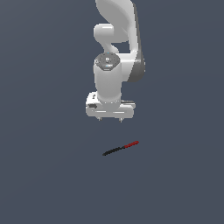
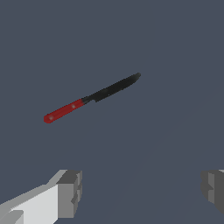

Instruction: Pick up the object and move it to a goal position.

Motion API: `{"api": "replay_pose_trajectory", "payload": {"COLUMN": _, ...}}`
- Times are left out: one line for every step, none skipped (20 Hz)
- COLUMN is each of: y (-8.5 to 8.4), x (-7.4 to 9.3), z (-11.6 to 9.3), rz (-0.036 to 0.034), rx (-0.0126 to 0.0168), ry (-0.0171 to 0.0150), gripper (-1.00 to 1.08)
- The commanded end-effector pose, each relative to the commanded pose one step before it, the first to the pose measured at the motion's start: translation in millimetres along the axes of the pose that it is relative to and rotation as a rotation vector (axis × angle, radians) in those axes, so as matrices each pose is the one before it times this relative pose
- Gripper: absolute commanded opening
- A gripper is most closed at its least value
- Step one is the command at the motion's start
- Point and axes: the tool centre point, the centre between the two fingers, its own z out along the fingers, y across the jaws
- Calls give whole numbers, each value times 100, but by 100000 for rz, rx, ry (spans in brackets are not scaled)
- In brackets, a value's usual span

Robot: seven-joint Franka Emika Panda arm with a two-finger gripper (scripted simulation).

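Below claw (image 1: pixel 110 118): one black stick (image 1: pixel 120 148), red end; two fingers (image 2: pixel 69 194) spread apart, empty.

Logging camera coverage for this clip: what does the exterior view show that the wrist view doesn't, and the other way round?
Only the exterior view shows the arm itself, with its hand held above the stick and clear of it. Only the wrist view shows the fingertips close up, spread wide with nothing between them, and the stick's outline: a red handle and a tapering black length. Both show the black-and-red stick lying alone on plain dark ground, ungrasped.
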Motion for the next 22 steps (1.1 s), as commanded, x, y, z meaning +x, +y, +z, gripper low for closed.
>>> {"api": "replay_pose_trajectory", "payload": {"y": 1, "x": 0, "z": 0, "rz": 0, "rx": 0, "ry": 0, "gripper": 100}}
{"api": "replay_pose_trajectory", "payload": {"y": -14, "x": 8, "z": -4, "rz": -130, "rx": -46, "ry": 2, "gripper": 100}}
{"api": "replay_pose_trajectory", "payload": {"y": -34, "x": 25, "z": -11, "rz": -375, "rx": -129, "ry": 4, "gripper": 100}}
{"api": "replay_pose_trajectory", "payload": {"y": -56, "x": 39, "z": -19, "rz": -617, "rx": -209, "ry": 6, "gripper": 100}}
{"api": "replay_pose_trajectory", "payload": {"y": -71, "x": 51, "z": -27, "rz": -839, "rx": -279, "ry": 7, "gripper": 100}}
{"api": "replay_pose_trajectory", "payload": {"y": -84, "x": 59, "z": -36, "rz": -1045, "rx": -338, "ry": 8, "gripper": 100}}
{"api": "replay_pose_trajectory", "payload": {"y": -86, "x": 58, "z": -44, "rz": -1173, "rx": -362, "ry": 8, "gripper": 100}}
{"api": "replay_pose_trajectory", "payload": {"y": -62, "x": 39, "z": -40, "rz": -978, "rx": -281, "ry": 6, "gripper": 100}}
{"api": "replay_pose_trajectory", "payload": {"y": -37, "x": 20, "z": -33, "rz": -716, "rx": -188, "ry": 5, "gripper": 100}}
{"api": "replay_pose_trajectory", "payload": {"y": -17, "x": 6, "z": -24, "rz": -476, "rx": -109, "ry": 3, "gripper": 100}}
{"api": "replay_pose_trajectory", "payload": {"y": -6, "x": -3, "z": -15, "rz": -263, "rx": -47, "ry": 2, "gripper": 100}}
{"api": "replay_pose_trajectory", "payload": {"y": 3, "x": -6, "z": -6, "rz": -69, "rx": -1, "ry": 1, "gripper": 100}}
{"api": "replay_pose_trajectory", "payload": {"y": 0, "x": -4, "z": 4, "rz": 94, "rx": 27, "ry": 0, "gripper": 100}}
{"api": "replay_pose_trajectory", "payload": {"y": 12, "x": 3, "z": 15, "rz": 263, "rx": 47, "ry": -2, "gripper": 100}}
{"api": "replay_pose_trajectory", "payload": {"y": -5, "x": 16, "z": 26, "rz": 376, "rx": 43, "ry": -5, "gripper": 100}}
{"api": "replay_pose_trajectory", "payload": {"y": -11, "x": 31, "z": 37, "rz": 497, "rx": 35, "ry": -7, "gripper": 100}}
{"api": "replay_pose_trajectory", "payload": {"y": -25, "x": 45, "z": 48, "rz": 609, "rx": 29, "ry": -10, "gripper": 100}}
{"api": "replay_pose_trajectory", "payload": {"y": -30, "x": 57, "z": 59, "rz": 738, "rx": 27, "ry": -12, "gripper": 100}}
{"api": "replay_pose_trajectory", "payload": {"y": -38, "x": 68, "z": 69, "rz": 867, "rx": 29, "ry": -14, "gripper": 100}}
{"api": "replay_pose_trajectory", "payload": {"y": -41, "x": 76, "z": 80, "rz": 1009, "rx": 37, "ry": -17, "gripper": 100}}
{"api": "replay_pose_trajectory", "payload": {"y": -47, "x": 83, "z": 91, "rz": 1149, "rx": 47, "ry": -19, "gripper": 100}}
{"api": "replay_pose_trajectory", "payload": {"y": -51, "x": 91, "z": 102, "rz": 1290, "rx": 56, "ry": -22, "gripper": 100}}
